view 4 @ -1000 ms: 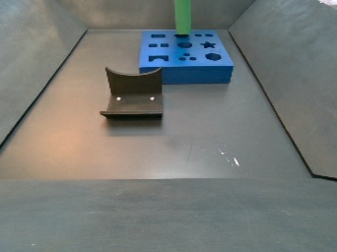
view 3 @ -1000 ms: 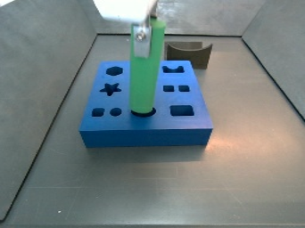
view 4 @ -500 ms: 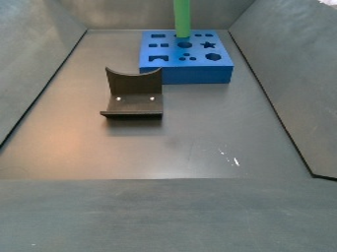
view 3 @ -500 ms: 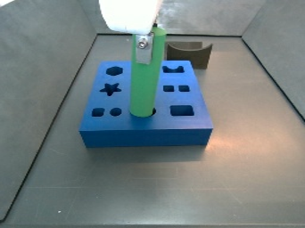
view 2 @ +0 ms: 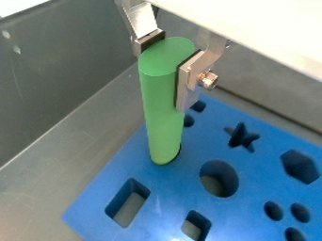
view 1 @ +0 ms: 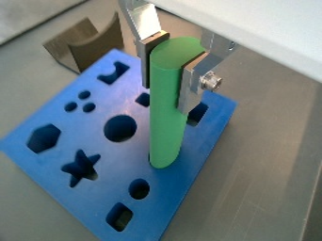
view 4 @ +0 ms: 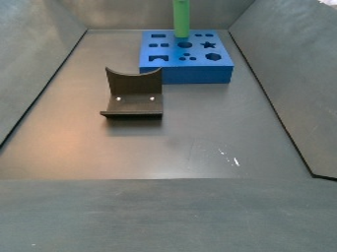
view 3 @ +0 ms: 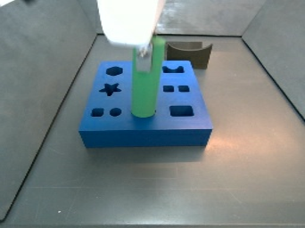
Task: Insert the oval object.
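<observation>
The bright green oval object (view 1: 169,104) stands upright with its lower end in a hole of the blue block (view 1: 75,136). It also shows in the other wrist view (view 2: 164,104) and in both side views (view 3: 144,89) (view 4: 182,18). My gripper (view 1: 171,58) is shut on the rod's top end, silver fingers (view 2: 199,68) on either side; it shows in a wrist view (view 2: 169,55) and in a side view (view 3: 145,53). The blue block (view 3: 179,129) has several shaped holes and sits on the grey floor (view 4: 227,71).
The dark olive curved piece (view 4: 132,94) lies apart from the block, mid-floor in a side view, and behind the block in another (view 3: 191,52). It shows in a wrist view (view 1: 78,42). Grey bin walls (view 3: 48,107) surround the floor.
The gripper has come down with the green rod. The rod stands shorter above the block, sunk further into its hole.
</observation>
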Robot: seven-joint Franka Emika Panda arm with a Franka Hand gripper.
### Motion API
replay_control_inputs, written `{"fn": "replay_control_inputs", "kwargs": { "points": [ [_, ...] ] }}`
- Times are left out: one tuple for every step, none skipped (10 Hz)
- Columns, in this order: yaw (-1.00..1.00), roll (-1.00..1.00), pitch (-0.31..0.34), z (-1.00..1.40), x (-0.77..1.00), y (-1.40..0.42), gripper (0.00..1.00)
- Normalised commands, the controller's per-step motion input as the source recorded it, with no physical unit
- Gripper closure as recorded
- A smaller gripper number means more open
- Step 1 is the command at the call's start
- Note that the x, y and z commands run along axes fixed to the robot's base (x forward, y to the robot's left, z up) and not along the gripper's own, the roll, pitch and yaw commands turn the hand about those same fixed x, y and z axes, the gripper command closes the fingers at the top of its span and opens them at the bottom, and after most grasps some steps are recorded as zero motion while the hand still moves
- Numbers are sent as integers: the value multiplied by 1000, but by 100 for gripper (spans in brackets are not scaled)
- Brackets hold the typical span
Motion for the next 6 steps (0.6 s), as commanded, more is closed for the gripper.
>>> {"fn": "replay_control_inputs", "kwargs": {
  "points": [
    [46,-117,-160,-414,0,0,100],
    [17,-73,-107,-346,0,0,100],
    [0,-79,-107,-303,-29,0,100],
    [0,-11,-51,-211,-9,-29,100],
    [-37,0,0,-209,0,-69,100],
    [-37,0,0,-266,0,-51,100]
  ]
}}
